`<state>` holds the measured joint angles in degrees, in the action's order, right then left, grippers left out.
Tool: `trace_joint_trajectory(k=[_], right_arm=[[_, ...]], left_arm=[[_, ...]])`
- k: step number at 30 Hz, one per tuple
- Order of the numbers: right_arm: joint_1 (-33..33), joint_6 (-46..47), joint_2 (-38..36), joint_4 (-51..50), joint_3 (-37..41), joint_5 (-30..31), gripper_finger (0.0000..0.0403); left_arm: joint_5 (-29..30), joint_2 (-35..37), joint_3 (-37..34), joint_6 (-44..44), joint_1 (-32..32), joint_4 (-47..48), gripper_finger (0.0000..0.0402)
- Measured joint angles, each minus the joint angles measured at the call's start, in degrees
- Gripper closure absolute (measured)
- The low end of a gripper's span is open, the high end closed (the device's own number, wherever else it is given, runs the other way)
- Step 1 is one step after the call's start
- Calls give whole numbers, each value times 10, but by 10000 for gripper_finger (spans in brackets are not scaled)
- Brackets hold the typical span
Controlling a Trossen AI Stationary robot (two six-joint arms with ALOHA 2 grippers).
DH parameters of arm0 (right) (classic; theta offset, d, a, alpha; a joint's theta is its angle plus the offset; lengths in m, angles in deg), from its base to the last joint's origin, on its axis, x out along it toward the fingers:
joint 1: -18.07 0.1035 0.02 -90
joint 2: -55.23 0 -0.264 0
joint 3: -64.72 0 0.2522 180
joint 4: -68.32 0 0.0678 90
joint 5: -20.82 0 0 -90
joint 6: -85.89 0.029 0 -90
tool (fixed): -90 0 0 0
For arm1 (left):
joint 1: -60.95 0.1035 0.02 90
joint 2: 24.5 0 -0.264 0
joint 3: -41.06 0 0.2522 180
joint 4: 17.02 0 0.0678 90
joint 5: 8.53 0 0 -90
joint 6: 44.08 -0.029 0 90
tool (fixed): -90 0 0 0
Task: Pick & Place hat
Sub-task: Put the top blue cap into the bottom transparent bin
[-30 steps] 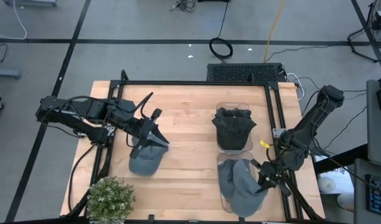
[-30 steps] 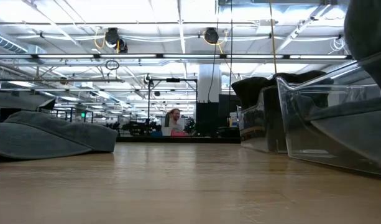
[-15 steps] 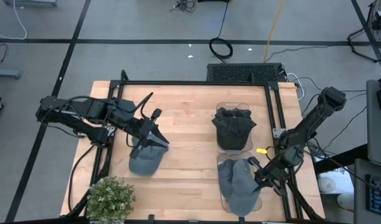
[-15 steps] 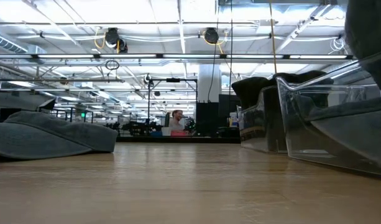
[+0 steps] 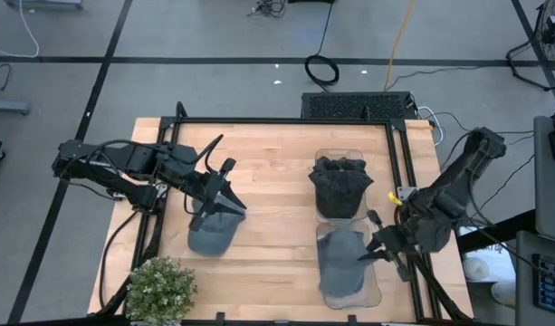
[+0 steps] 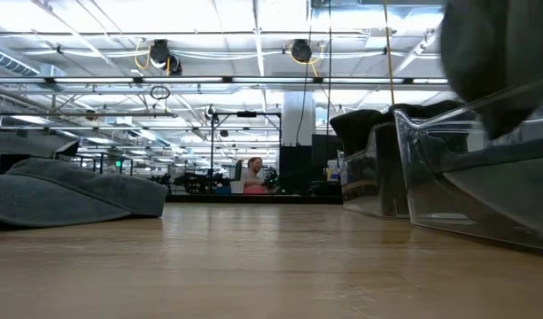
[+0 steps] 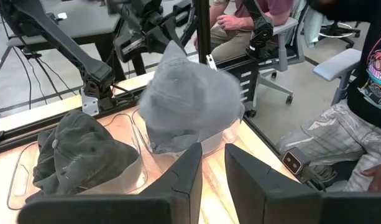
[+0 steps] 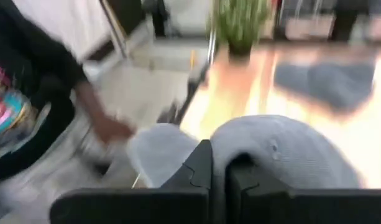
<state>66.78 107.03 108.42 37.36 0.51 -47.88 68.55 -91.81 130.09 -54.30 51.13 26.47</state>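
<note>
High view, from above: a pale wooden counter carries three caps. The left tool hangs well above a grey cap lying flat on the counter's left half, not touching the cap. A potted plant stands at the near left corner. On the right half, two clear bins sit one behind the other. The far bin holds a dark cap. A light grey cap hangs over the near bin, and the right tool is at that cap's right edge, fingers closed on its fabric.

Low view, level with the counter: the grey cap lies flat at the far left. The clear bins stand at the right, with the dark cap showing above the farther one. A blurred grey shape fills the upper right corner. A person sits far off in the room behind.

Left wrist view: the left tool's fingers stand slightly parted with nothing between them. Beyond them, the light grey cap is lifted over its bin, and the dark cap rests in the neighbouring bin. A seated person's shirt shows colourful print, too cropped to read.

Right wrist view: the right tool's fingers pinch the light grey cap. The picture is blurred; no writing is readable.
</note>
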Motion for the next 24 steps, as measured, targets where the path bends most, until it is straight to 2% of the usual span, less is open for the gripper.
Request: trace_joint_trajectory(k=[5,8,11,14,16,18,20,24], right_arm=[[1,155,80,-306,-174,-36,403],[-3,201,131,-429,-244,-35,403],[-4,155,169,-426,-275,-35,403],[-3,38,185,-326,-280,-40,403],[-3,-23,193,-261,-273,-65,403],[3,-58,200,-247,-260,-64,403],[15,-54,204,-278,-241,-44,403],[21,46,204,-346,-198,-28,403]], left_arm=[[0,0,0,0,0,0,323],[0,0,0,0,0,0,323],[0,0,0,0,0,0,323],[0,0,0,0,0,0,323],[0,0,0,0,0,0,323],[0,0,0,0,0,0,323],[0,0,0,0,0,0,323],[0,0,0,0,0,0,323]])
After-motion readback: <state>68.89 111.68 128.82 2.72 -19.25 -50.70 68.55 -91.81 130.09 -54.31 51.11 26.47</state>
